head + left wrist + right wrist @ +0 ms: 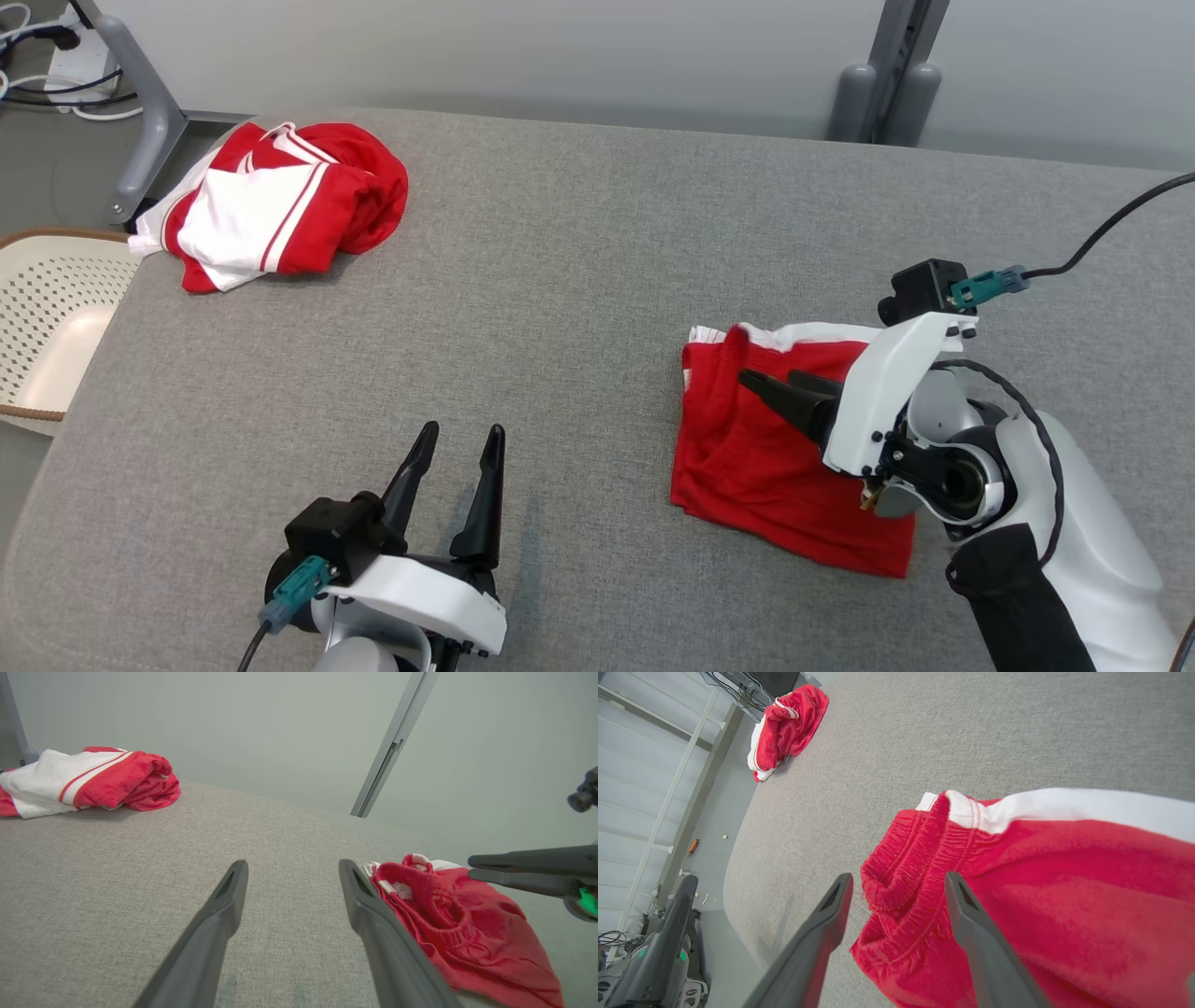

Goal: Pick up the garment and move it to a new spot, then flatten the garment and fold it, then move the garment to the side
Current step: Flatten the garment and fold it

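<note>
right tool (767, 375): fingers spread, pinching nothing. the elastic waistband (920, 858) lies bunched just beneath and between its tips. left tool (463, 429): fingers spread, empty, low over bare tabletop (579, 280), with the garment off to its right and a little ahead.

judged step: the fold looks made, and the move to the side is not yet done. to do it well, bring the right tool down square over the doubled waistband and take every layer in one bite. if you catch the top ply alone, the fold is likely to peel open as you lift. keep the lift low and carry the cloth flat. consider setting the left tool on the edge nearest it for support.

garment (775, 476): red shorts in a soft, fleecy knit, with a white band ahead and to the right of the right tool's tips. it lies roughly square and folded over, with an uneven hem and a puckered waistband. a second red-and-white heap (280, 210) sits well beyond the left tool.
</note>
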Motion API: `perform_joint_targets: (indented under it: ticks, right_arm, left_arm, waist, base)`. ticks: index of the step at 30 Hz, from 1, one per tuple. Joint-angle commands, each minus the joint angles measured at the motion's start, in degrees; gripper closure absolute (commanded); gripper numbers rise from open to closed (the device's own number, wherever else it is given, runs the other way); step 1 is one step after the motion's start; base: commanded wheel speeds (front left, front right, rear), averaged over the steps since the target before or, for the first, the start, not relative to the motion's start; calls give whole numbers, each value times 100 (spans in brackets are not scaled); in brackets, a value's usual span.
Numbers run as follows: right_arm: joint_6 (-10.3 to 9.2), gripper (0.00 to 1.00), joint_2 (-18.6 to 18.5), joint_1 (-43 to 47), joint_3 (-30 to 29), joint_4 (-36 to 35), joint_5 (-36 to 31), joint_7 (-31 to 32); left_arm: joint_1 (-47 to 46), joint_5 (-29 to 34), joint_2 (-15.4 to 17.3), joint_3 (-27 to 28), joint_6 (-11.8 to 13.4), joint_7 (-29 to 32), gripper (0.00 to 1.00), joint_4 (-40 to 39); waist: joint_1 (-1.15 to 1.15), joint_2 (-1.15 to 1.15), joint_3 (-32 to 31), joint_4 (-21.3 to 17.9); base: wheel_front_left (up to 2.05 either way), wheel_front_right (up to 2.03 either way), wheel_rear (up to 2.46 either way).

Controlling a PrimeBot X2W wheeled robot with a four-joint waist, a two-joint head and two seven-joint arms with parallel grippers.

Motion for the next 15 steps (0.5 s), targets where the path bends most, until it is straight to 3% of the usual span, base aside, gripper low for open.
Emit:
perform_joint_targets:
  ticks: [1, 8, 15]
  right_arm:
    - [3, 0, -24, -81, 52, 71, 92, -86]
    - [3, 0, -26, -310, 403, 233, 540, -464]
    - [3, 0, -27, -289, 533, -300, -101, -1336]
  left_arm:
    - [-73, -21, 23, 10, 27, -25, 0, -2]
    - [-47, 45, 23, 27, 34, -25, 0, -23]
    - [-104, 135, 23, 57, 25, -25, 0, -78]
  waist:
    - [0, 0, -4, -2]
    - [0, 0, -24, -60]
    - [0, 0, -50, -226]
  base:
    - [0, 0, 0]
    - [0, 0, 0]
    - [0, 0, 0]
